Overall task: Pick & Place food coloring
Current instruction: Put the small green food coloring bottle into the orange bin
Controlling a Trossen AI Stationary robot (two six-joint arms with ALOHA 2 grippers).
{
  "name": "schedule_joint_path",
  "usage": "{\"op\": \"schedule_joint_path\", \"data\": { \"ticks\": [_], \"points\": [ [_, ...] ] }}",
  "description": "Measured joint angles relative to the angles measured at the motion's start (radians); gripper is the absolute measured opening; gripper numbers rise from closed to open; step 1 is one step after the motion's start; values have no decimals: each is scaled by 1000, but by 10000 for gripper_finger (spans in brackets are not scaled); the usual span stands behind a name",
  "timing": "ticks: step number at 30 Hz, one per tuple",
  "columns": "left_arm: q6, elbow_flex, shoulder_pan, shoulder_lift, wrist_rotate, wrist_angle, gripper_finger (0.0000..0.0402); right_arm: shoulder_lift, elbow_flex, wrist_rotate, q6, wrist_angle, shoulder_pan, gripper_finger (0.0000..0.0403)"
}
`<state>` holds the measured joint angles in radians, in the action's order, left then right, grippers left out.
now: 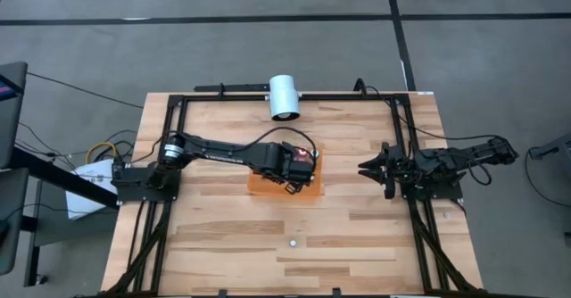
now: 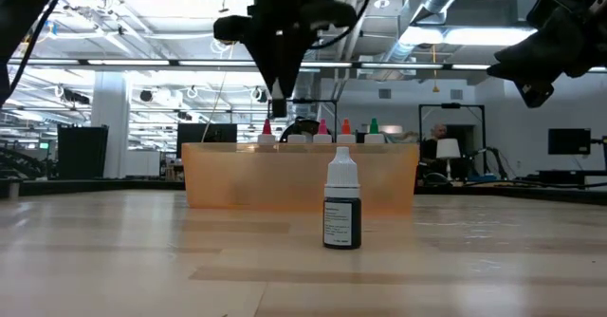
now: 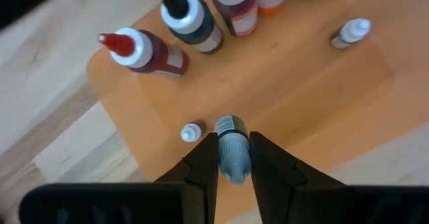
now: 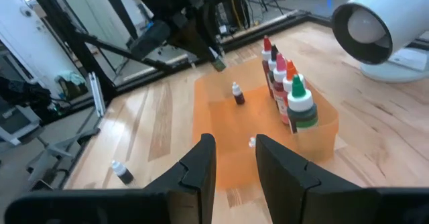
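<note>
Counter (image 1: pixel 223 235) of pale wood planks, edged by a black frame. Near its middle, an orange tray (image 3: pixel 295 110) with low translucent walls.

Left claw (image 3: pixel 233 158) hangs over the tray, fingers pinching a small bottle with a blue-grey cap (image 3: pixel 232 150); its label (image 3: pixel 229 125) carries print too small to read.

Inside the tray: a row of larger bottles along one wall, among them a red-tipped one (image 3: pixel 144 49) and a black-tipped one (image 3: pixel 193 19), with pink, orange and green tips beyond. Also in the tray, a tiny white-capped bottle (image 3: pixel 349 34) standing apart and another small white cap (image 3: pixel 192 132) just beside the held bottle.

Outside the tray, a small dark bottle with a white top (image 2: pixel 342 203) stands upright on the counter, label text unreadable.

Large white cylinder (image 1: pixel 285 96) lies at the counter's far edge.

Right claw (image 4: pixel 234 158) waits at the right side of the counter, fingers close together, holding nothing.
</note>
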<state>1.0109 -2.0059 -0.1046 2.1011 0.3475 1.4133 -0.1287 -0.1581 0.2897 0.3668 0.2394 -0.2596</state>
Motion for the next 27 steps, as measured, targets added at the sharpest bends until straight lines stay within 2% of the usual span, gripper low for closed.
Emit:
{"op": "schedule_joint_path", "data": {
  "ticks": [8,12,27],
  "points": [
    [-18,4,7,47,27,29,62,-15,1,0,0,19,0,95],
    [-23,67,6,43,41,-29,62,-22,0,0,0,18,0,95],
    [-52,236,9,42,-52,-203,62,-22,0,0,0,23,0,95]
  ]
}}
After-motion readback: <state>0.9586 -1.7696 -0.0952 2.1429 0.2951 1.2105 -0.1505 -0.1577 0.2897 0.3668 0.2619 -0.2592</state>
